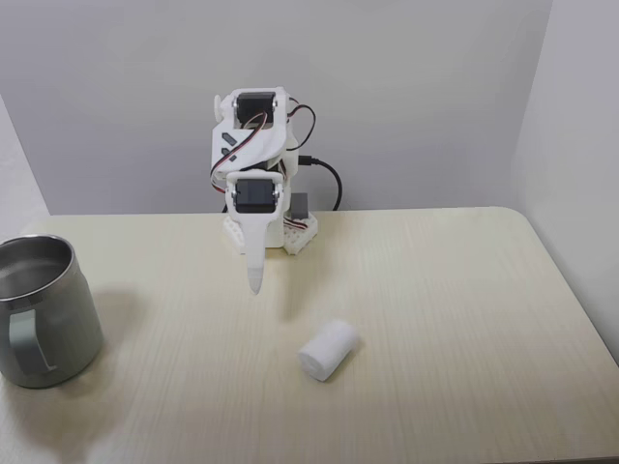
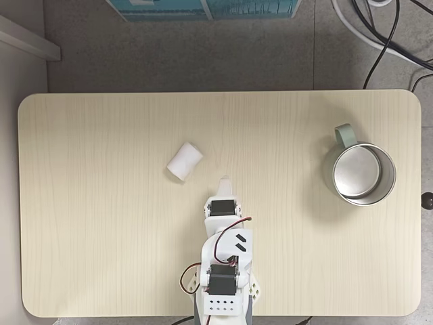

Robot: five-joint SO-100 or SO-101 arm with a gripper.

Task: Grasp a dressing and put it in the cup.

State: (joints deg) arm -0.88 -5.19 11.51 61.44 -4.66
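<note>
Two things matter on my screens, plus the arm that must join them.

Table (image 2: 101,271): pale wood grain, the largest thing I see, with bare surface between the items.

Arm (image 1: 250,145): white plastic, folded up at the far edge in the front fixed view, well apart from the cup.

Cup (image 1: 44,314): brushed steel, upright, mouth open, handle toward the camera at near left in the front fixed view; in the top fixed view it (image 2: 358,175) sits at right with nothing inside.

Dressing (image 1: 328,350): small white roll lying on its side, near centre, right of the gripper tip in the front fixed view; left of it and far from the base in the top fixed view (image 2: 185,161).

Gripper (image 1: 254,275): pointing down above the table, holding nothing; I see what looks like one finger edge-on, so I cannot tell how wide it stands.

Handling: I judge the roll light and soft, likely to squash or roll. I would pinch it across its round middle.
</note>
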